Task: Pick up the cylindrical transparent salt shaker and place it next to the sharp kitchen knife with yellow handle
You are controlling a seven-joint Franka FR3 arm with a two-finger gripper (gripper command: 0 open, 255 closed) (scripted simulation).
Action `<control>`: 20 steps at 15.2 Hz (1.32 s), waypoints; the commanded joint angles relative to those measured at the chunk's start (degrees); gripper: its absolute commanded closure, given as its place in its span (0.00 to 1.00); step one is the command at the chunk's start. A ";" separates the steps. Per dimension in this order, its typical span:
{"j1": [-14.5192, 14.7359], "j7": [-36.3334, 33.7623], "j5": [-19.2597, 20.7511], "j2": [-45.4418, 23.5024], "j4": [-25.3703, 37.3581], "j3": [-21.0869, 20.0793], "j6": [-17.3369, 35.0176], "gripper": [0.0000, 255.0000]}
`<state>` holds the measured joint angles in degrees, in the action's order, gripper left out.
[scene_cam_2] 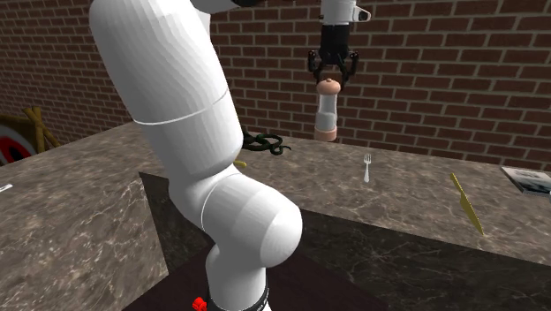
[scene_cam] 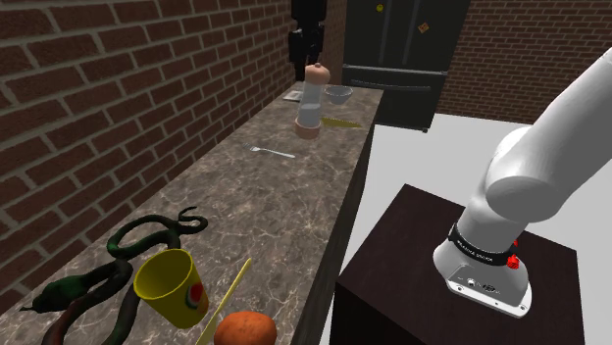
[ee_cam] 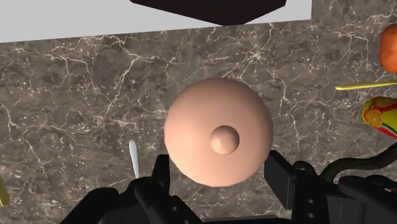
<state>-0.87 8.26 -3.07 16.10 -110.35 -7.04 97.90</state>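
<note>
My end effector [scene_cam_2: 332, 71] pinches the shaker [scene_cam_2: 328, 110] by its cap, apparently clear of the counter [scene_cam_2: 415, 190]. In the second exterior view the knife [scene_cam_2: 466, 203] lies at its four o'clock. Risk: the rounded cap gives a shallow grip, so the shaker may slip in transit.

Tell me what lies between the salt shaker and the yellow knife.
A fork lies on the counter between the salt shaker and the knife, as the second exterior view shows.
</note>
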 commanded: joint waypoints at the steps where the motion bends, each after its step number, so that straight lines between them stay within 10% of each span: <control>1: -0.92 2.29 0.48 -2.11 0.92 1.41 1.15 1.00; 20: -10.32 22.02 -0.30 -28.26 21.49 11.59 6.02 1.00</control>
<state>-10.53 29.15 -3.09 -10.17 -90.93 4.13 104.00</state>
